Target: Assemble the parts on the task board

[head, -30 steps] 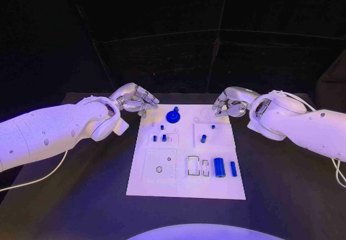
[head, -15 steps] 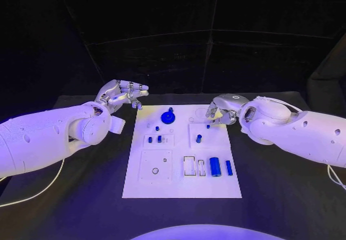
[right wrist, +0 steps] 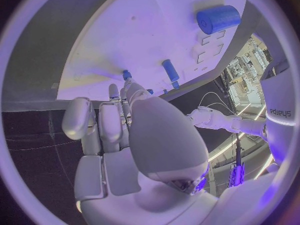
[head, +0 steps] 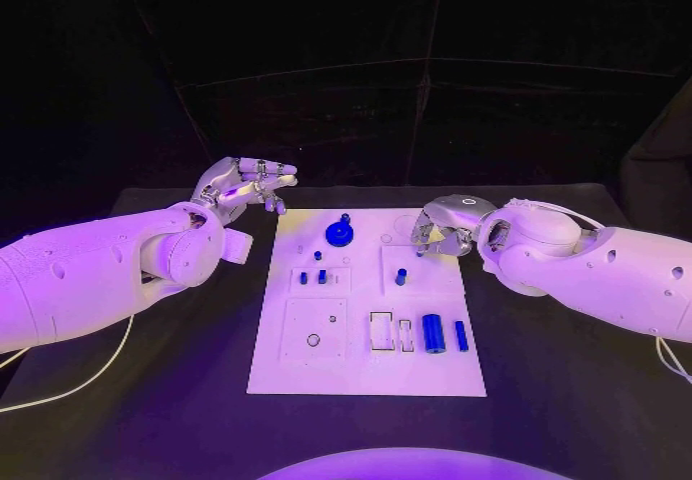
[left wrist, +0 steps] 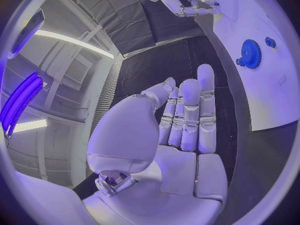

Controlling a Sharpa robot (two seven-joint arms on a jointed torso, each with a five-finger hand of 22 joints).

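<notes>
Head view first. Task board (head: 361, 350) lies flat mid-counter (head: 577, 400), white, long side running away from the robot. Left hand (head: 245, 185) hovers off the board's far left corner, above the bare counter, fingers (head: 274, 172) curled partway with tips apart, nothing in them as far as I can tell. Right hand (head: 444, 225) sits at the board's far right corner, fingers bent down toward the surface; whether they pinch anything is hidden under the knuckles. On the board: blue gear (head: 340, 235) near the far edge, several small pegs (head: 401, 276) in the middle band, large cylinder (head: 433, 333) and a slimmer bar (head: 462, 335) lying beside an open rectangular slot (head: 382, 331) in the near band.

Left wrist view. Palm up the middle, fingers (left wrist: 190, 112) straight and laid side by side, empty. Gear (left wrist: 251, 53) well apart from them, on the board's white face.

Right wrist view. Fingers (right wrist: 103, 122) folded together, tips close to the board's edge near a small peg (right wrist: 127, 75); contact not clear. Cylinder (right wrist: 219, 19) lies loose farther off.

Progress, as a judgement: early. Gear and a few pegs look seated; cylinder, bar and slot look unmatched, so most of the fitting is left.
</notes>
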